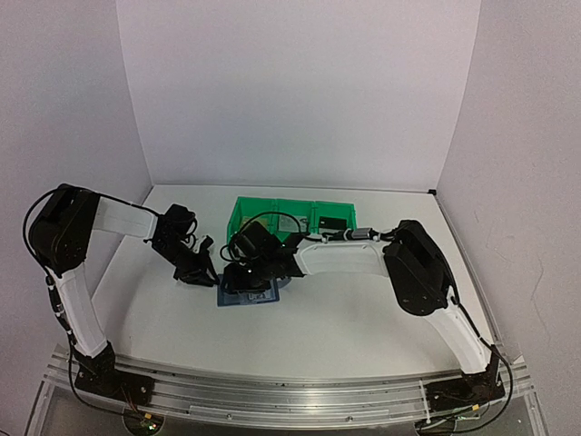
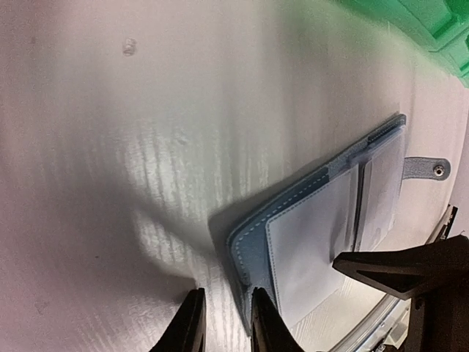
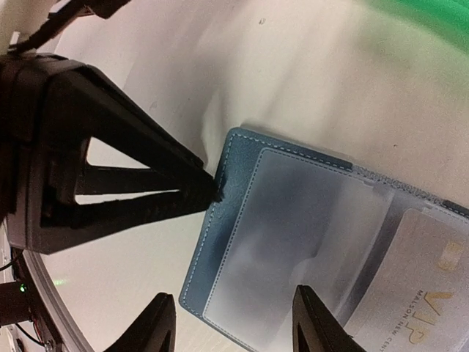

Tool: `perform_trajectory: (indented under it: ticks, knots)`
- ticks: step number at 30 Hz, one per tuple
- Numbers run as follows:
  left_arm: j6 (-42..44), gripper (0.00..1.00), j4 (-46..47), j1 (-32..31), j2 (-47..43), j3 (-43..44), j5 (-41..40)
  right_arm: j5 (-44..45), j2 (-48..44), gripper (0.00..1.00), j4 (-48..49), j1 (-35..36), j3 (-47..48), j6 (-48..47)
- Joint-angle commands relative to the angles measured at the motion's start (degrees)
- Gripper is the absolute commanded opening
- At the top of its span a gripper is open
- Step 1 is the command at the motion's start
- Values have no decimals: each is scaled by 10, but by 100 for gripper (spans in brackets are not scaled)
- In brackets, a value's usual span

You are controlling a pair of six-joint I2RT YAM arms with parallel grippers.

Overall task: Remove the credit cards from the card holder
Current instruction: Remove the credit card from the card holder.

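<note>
At the near edge of the white table [image 1: 363, 318] the left arm [image 1: 77, 300] and the right arm [image 1: 427, 272] stand bolted side by side, and both reach inward to meet over the middle. There the blue card holder [image 3: 220, 242] lies open and flat, its lighter inside with clear pockets facing up. The left claw [image 2: 227, 297] is down at the card holder's outer edge with its jaws a narrow gap apart; bare table shows between them and one finger [image 2: 265, 323] overlaps that edge, so as far as can be seen nothing is clamped. The right claw [image 3: 233, 293] hangs over the card holder from the other side, jaws well apart, one finger [image 3: 315, 323] above a clear pocket and the other beside the near corner, gripping nothing. A pale silver-grey card [image 3: 414, 286] with gold "VIP" lettering sits tucked in a pocket of the half farther from the left claw, and the narrow tab [image 2: 429, 169] with its snap sticks out on that same side. Just behind the claws stands a green bin [image 1: 272, 205] with compartments; a small black rectangle [image 1: 331, 221] lies in the right-hand one, too small to tell what it is
</note>
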Motion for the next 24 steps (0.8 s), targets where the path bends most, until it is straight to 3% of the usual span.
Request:
perform_trajectory:
  ticks: [1, 9, 16, 20, 24]
  knots:
    - [28, 23, -40, 20, -32, 33, -2, -10, 13, 51, 17, 2, 14, -4]
    - [68, 29, -72, 36, -70, 95, 2, 13, -24, 50, 16, -5, 19, -3]
    - [45, 43, -94, -15, -68, 134, 49, 119, -162, 37, 4, -28, -163, 62]
    - [14, 43, -78, -59, -45, 130, 82, 112, -152, 32, -3, -41, -188, 85]
    - [-19, 36, -42, -62, -14, 112, 112, 109, -119, 29, -7, -51, -168, 94]
